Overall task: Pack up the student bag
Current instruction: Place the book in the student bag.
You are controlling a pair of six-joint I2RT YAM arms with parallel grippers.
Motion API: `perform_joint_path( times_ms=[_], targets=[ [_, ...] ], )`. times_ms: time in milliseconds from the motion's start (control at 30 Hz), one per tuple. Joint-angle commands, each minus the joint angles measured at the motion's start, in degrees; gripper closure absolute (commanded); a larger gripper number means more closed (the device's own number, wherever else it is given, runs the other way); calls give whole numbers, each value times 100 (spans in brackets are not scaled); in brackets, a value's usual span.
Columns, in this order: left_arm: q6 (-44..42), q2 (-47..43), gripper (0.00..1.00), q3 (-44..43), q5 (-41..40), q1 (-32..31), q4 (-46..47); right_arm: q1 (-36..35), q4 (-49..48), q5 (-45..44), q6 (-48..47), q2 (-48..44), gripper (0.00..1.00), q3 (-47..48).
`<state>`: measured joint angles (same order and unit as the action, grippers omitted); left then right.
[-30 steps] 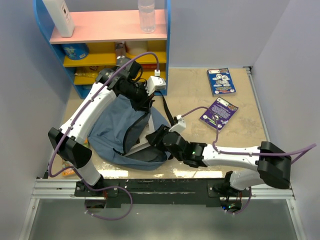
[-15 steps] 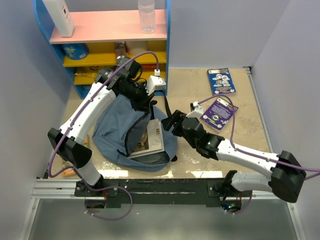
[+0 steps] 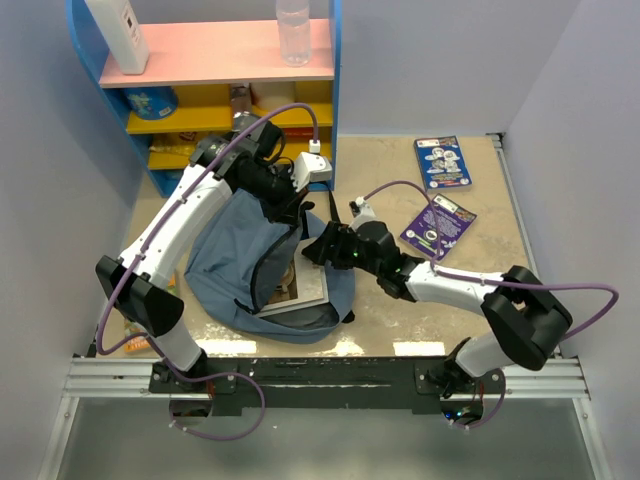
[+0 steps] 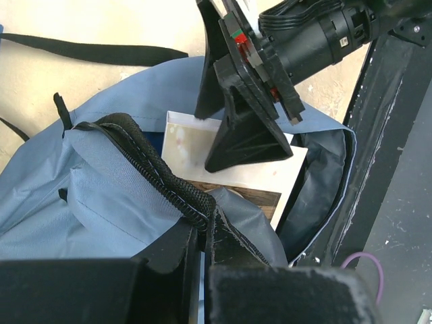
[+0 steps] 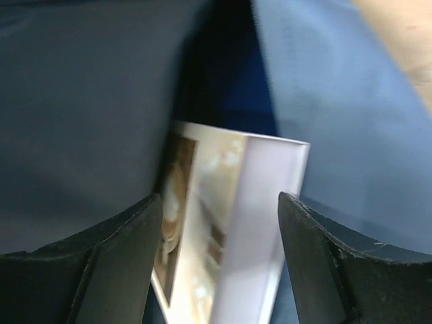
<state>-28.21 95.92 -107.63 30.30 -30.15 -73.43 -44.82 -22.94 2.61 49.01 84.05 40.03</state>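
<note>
Two grippers at the bag [image 3: 222, 262]; soft, floppy cloth, likely best held by its stiffer zipper rim [image 4: 162, 179], where the left gripper [image 4: 201, 237] clamps tight; right gripper [image 5: 220, 223] spread wide astride a book [image 4: 287, 172].

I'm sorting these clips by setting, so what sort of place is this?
Probably a lab test cell staged as a student's corner: plain walls boxing in a table, a blue-and-yellow shelf, two children's booklets and a backpack.

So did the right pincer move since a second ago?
Yes. The right pincer has shifted away from the arm bases, toward the blue and yellow shelf, and sits over the opening of the slate-blue fabric backpack.
</note>
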Motion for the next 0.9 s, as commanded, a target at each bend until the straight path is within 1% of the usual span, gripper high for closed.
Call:
perform_joint_path(
  times_ms=[0, 233, 367, 433, 533, 633, 867],
  targets=[
    [-106, -267, 100, -21, 239, -43, 197, 52, -704, 670, 20, 102, 30, -4],
    [-124, -319, 100, -21, 213, -43, 197, 61, -396, 838, -32, 235, 36, 31],
    [-132, -319, 100, 5, 230, -43, 197, 61, 209, 680, -295, -90, 32, 57],
    [-141, -319, 100, 32, 221, -43, 215, 61, 552, 565, -471, -353, 32, 145],
    [-115, -311, 100, 23, 221, -43, 232, 61, 773, 250, -577, -600, 32, 146],
    [-97, -311, 100, 6, 239, -43, 241, 87, 826, 178, -612, -478, 30, 145],
    [-115, -337, 100, -21, 195, -52, 198, 96, 589, 503, -542, 67, 29, 189]
  ],
)
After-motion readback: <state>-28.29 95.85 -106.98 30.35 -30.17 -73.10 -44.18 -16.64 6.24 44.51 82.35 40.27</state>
